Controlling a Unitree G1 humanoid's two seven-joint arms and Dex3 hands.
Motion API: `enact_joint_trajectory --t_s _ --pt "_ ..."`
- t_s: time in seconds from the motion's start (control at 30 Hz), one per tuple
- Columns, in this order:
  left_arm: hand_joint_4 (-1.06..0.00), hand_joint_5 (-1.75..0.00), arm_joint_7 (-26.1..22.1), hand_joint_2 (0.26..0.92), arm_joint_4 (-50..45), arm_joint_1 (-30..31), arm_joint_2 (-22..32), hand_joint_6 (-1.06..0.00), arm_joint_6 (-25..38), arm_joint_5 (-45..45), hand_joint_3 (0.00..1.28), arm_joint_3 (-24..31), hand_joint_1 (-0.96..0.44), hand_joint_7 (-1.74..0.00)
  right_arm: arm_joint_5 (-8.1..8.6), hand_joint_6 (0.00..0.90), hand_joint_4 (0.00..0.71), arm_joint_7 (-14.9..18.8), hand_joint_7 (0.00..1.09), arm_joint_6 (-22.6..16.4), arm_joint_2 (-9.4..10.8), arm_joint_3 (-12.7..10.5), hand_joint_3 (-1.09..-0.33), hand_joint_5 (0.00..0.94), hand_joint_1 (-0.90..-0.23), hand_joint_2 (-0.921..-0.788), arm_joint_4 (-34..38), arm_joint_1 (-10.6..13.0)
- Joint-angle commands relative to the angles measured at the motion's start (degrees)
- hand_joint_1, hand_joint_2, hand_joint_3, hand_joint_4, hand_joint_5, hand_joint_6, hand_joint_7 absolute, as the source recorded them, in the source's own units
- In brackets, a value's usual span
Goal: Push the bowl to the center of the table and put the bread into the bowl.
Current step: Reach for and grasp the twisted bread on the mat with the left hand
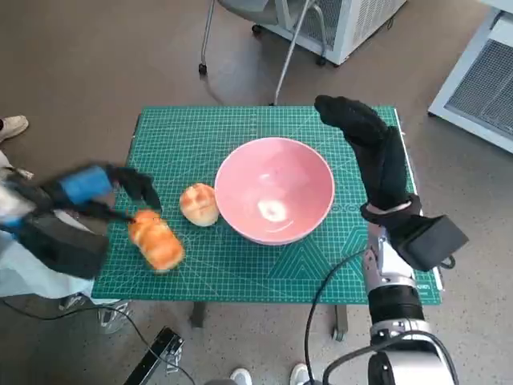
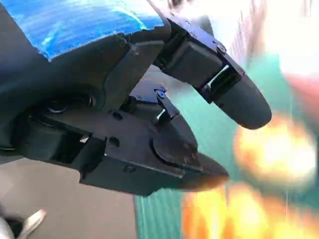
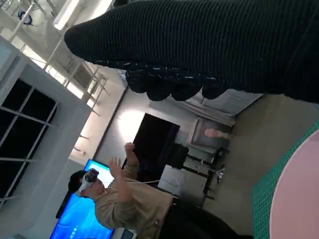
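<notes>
On the green mat (image 1: 240, 273), the bowl (image 1: 274, 191) sits about central, two breads at its left.
Left hand (image 1: 108, 188), blurred, touches the long bread (image 1: 156, 239); grip unclear. It should close squarely, lift over the round bread (image 1: 199, 204). Right hand (image 1: 370, 148) hangs released beside the rim.

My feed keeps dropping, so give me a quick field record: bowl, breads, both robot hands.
bowl: pink bowl, empty, near the mat's middle
breads: round bun beside the bowl; long loaf nearer the table's left front edge
left robot hand: blurred, by the long loaf; hold cannot be told
right robot hand: raised by the bowl's right side, holding nothing
</notes>
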Motion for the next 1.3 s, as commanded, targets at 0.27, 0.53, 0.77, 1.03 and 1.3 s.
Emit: enact_joint_trajectory --t_s 0.27,0.53,0.77,1.03,1.3 --pt "-0.54 -1.23 1.1 0.920 -9.9 -4.4 -1.7 -0.76 3.5 -4.8 0.08 6.6 0.00 -1.11 0.34 0.006 0.379 0.0 0.83 1.1 -0.5 -0.3 -0.789 0.024 -0.590 -0.921 -0.5 1.3" --pt "-0.57 -1.18 -0.6 0.918 -12.0 -11.1 -5.6 -0.77 5.3 -1.7 0.07 4.0 0.00 -1.13 0.46 0.000 0.379 0.3 0.82 0.8 -0.7 -0.6 -0.788 0.024 -0.590 -0.921 0.3 1.0" --pt "-0.58 -1.18 -3.3 0.916 -12.3 -13.6 -8.6 -0.79 6.6 -0.8 0.05 1.7 0.00 -1.09 0.69 -0.001 0.370 0.7 0.80 0.3 -0.9 -0.5 -0.789 0.019 -0.589 -0.921 -0.4 1.8" --pt "-0.56 -1.20 -10.3 0.919 -13.7 -12.1 -8.0 -0.78 8.8 -5.6 0.06 2.7 0.00 -1.10 1.52 -0.001 0.362 1.4 0.80 0.6 -1.5 -0.7 -0.791 0.014 -0.585 -0.921 -2.5 3.0" --pt "-0.13 -0.19 -38.8 0.761 -36.8 -3.4 -1.6 -0.21 42.4 -9.8 0.20 5.3 0.08 -0.23 2.00 -0.001 0.361 1.4 0.80 0.6 -1.7 -0.6 -0.799 0.013 -0.586 -0.921 -3.6 4.0"
